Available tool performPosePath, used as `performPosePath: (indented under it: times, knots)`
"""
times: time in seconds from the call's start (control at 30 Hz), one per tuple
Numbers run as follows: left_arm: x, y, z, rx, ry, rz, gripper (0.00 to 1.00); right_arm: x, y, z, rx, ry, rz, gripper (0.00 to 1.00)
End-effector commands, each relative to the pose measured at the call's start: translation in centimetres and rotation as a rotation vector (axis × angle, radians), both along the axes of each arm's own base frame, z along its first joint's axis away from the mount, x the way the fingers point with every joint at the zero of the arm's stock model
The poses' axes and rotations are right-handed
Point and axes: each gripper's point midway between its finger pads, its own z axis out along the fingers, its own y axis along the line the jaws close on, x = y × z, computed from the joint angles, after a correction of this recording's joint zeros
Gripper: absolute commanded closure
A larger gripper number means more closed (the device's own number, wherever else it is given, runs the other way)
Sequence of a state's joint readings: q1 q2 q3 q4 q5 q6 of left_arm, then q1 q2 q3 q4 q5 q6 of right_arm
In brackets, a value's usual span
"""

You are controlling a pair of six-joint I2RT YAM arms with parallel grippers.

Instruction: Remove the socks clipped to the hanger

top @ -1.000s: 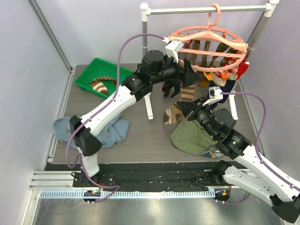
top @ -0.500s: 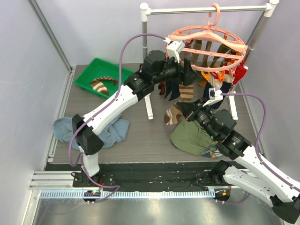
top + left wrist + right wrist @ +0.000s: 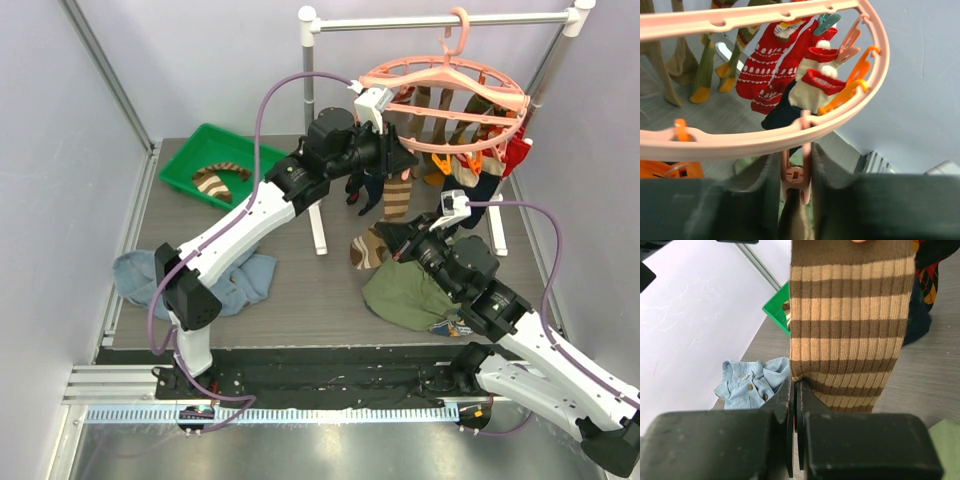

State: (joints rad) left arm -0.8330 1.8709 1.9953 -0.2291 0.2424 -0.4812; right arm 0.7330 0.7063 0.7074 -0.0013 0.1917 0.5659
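Observation:
The salmon-pink hanger [image 3: 447, 66] hangs by its hook from the rail, with socks clipped round its ring [image 3: 765, 137]. My left gripper [image 3: 405, 155] [image 3: 796, 165] is shut on a pink peg [image 3: 796, 179] under the near rim, one finger pressing each side. That peg holds the top of a brown and tan striped sock [image 3: 398, 198] [image 3: 850, 330]. My right gripper [image 3: 393, 236] [image 3: 795, 387] is shut on that sock's lower left edge. Red patterned socks [image 3: 765, 65], a navy sock [image 3: 782, 112] and olive ones [image 3: 705, 70] hang from other pegs.
The grey-and-white rail stand [image 3: 440, 20] has a post [image 3: 317, 225] just left of the striped sock. A green tray [image 3: 190, 155] at the back left holds a striped sock [image 3: 218, 178]. A denim garment [image 3: 235, 280] lies at the left, an olive garment [image 3: 405, 295] under my right arm.
My left gripper's jaws have closed from wide apart onto the pink peg. The right gripper has stayed shut on the striped sock and shifted slightly.

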Motion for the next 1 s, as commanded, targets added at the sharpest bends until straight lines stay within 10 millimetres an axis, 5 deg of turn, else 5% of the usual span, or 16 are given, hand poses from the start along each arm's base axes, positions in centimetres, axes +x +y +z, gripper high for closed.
performPosePath:
  times: [0.0, 0.03, 0.4, 0.53, 0.67, 0.9, 0.97]
  knots:
    - [-0.3, 0.2, 3.4, -0.068, -0.041, 0.007, 0.94, -0.5, -0.3, 1.6, 0.056, -0.035, 0.001, 0.99]
    - [-0.3, 0.2, 3.5, -0.068, -0.04, 0.009, 1.0, -0.5, -0.3, 1.6, 0.054, -0.033, 0.001, 0.99]
    - [-0.5, 0.4, 3.1, -0.048, -0.019, 0.006, 0.98, -0.9, -0.4, 0.1, 0.028, 0.014, 0.008, 0.99]
    - [-1.0, 0.9, 2.6, -0.044, -0.014, 0.005, 0.5, -1.2, -0.2, -0.5, 0.013, 0.04, 0.027, 0.99]
    - [-1.6, 1.8, 2.1, -0.033, -0.001, 0.014, 0.37, -1.6, 0.3, -1.7, -0.006, 0.084, 0.061, 0.99]
    - [-4.3, 4.6, 1.6, -0.028, 0.029, 0.009, 0.15, -1.8, 1.6, -0.9, 0.066, 0.104, 0.109, 0.99]
    - [-5.4, 5.6, -0.7, 0.011, 0.069, 0.001, 0.08, -1.8, 1.8, -0.9, 0.084, 0.12, 0.11, 0.99]
